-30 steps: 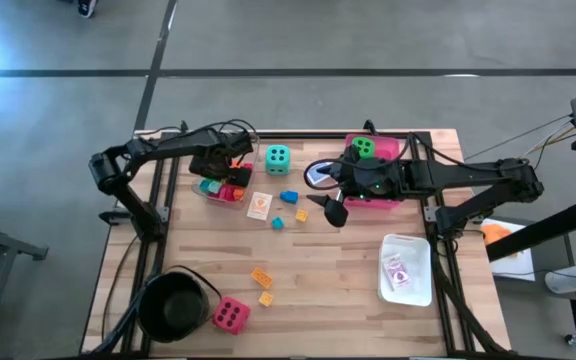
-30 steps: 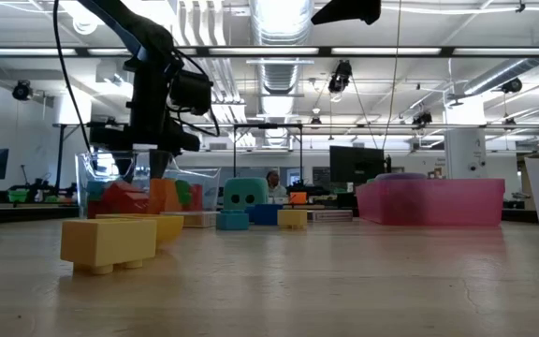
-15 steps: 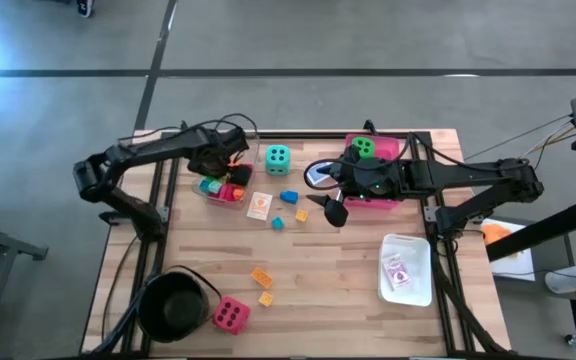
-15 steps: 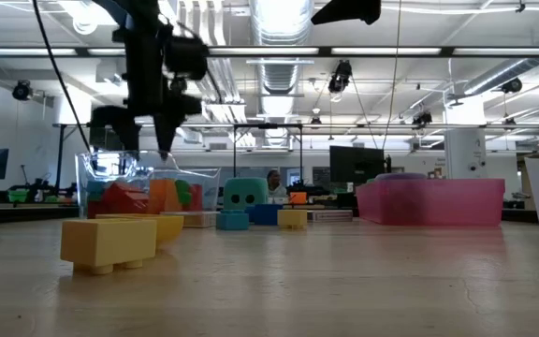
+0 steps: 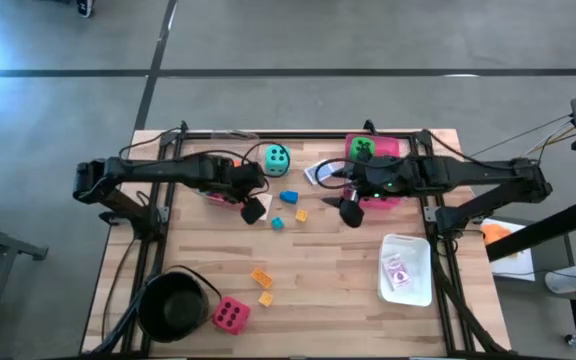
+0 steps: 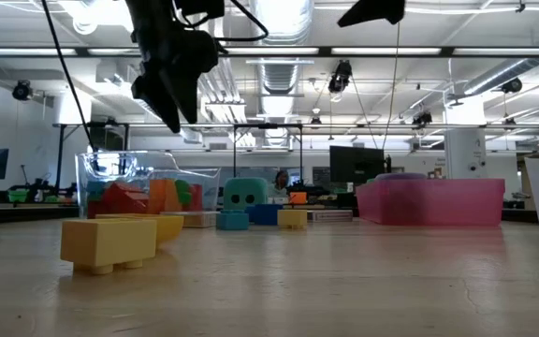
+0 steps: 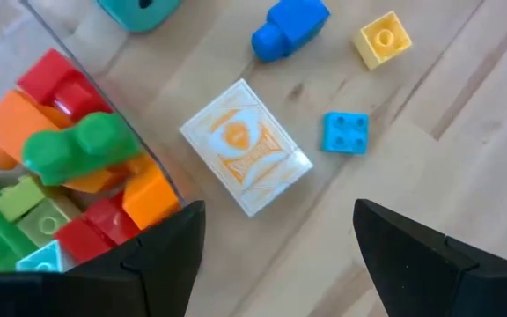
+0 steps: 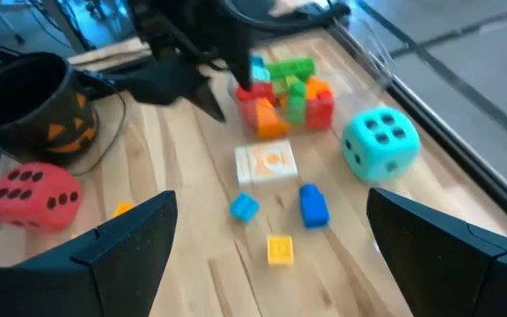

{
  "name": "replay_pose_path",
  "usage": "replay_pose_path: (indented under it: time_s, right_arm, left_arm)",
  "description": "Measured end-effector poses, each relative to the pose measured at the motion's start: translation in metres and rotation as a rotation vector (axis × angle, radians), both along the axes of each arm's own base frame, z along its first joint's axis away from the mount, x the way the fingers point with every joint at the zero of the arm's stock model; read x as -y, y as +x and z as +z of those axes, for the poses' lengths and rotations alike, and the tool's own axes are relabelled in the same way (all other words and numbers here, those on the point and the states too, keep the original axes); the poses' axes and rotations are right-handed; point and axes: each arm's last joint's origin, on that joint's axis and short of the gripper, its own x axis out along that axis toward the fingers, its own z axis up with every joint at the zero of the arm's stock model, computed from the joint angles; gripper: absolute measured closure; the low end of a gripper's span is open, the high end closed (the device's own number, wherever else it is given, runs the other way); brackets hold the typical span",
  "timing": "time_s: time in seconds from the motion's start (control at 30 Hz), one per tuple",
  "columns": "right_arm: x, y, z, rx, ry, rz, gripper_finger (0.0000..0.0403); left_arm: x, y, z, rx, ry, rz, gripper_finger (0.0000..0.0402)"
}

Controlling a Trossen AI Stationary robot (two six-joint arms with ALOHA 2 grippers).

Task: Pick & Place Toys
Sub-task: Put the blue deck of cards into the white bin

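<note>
A white and orange picture card [image 7: 246, 158] lies flat on the table beside the clear tray [image 5: 218, 192] of blocks. My left gripper [image 5: 253, 207] hangs open and empty above the card, one finger to each side in the left wrist view [image 7: 280, 264]. My right gripper [image 5: 349, 210] is open and empty in the air near the pink tray [image 5: 388, 190]. The teal die [image 5: 275, 158] sits at the far middle. The green die [image 5: 365, 148] lies in the pink tray. The pink-red die [image 5: 230, 315] sits by the black pot [image 5: 173, 305]. A purple die lies in the pink tray too.
Small blue blocks [image 5: 288, 196] [image 5: 277, 222] and a yellow one [image 5: 300, 214] lie near the card. Two orange-yellow blocks [image 5: 261, 277] lie at the near middle. A white tray [image 5: 408, 285] with a card stands at the near right. Bare wood lies in the middle.
My left gripper has risen out of the clear tray and gone toward the table's right and near edges, and now hangs above the picture card. My right gripper has shifted a little toward the table's right edge. No toy has moved.
</note>
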Motion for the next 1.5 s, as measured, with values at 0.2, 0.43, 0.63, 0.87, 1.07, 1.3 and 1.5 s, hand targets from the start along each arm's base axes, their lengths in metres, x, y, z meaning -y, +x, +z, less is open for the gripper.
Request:
replay_pose_path:
  time_s: [0.2,0.43,0.63,0.87,1.07,1.3,1.5]
  right_arm:
    - [0.006,-0.028,0.000,-0.088,0.090,-0.094,0.0038]
    - [0.012,-0.033,-0.003,-0.085,0.254,-0.266,0.0038]
    - [0.033,-0.013,-0.015,-0.162,0.260,-0.289,0.0038]
    - [0.089,0.019,-0.038,-0.240,0.365,-0.435,0.0038]
    - [0.127,0.049,-0.051,-0.358,0.220,-0.302,0.0039]
    - [0.150,0.085,-0.072,-0.463,0.152,0.045,0.0039]
    - [0.169,0.105,-0.100,-0.599,0.108,0.186,0.0039]
  left_arm:
    - [0.002,-0.001,0.002,0.023,-0.049,0.043,0.0109]
    - [0.003,-0.002,0.003,0.049,-0.142,0.257,0.0109]
    - [0.007,-0.005,0.016,0.022,-0.184,0.257,0.0109]
    - [0.023,-0.023,0.046,0.117,-0.159,0.266,0.0109]
    - [0.033,-0.039,0.060,0.186,-0.115,0.259,0.0109]
    - [0.035,-0.041,0.063,0.193,-0.104,0.248,0.0109]
    - [0.042,-0.041,0.062,0.188,-0.109,0.218,0.0109]
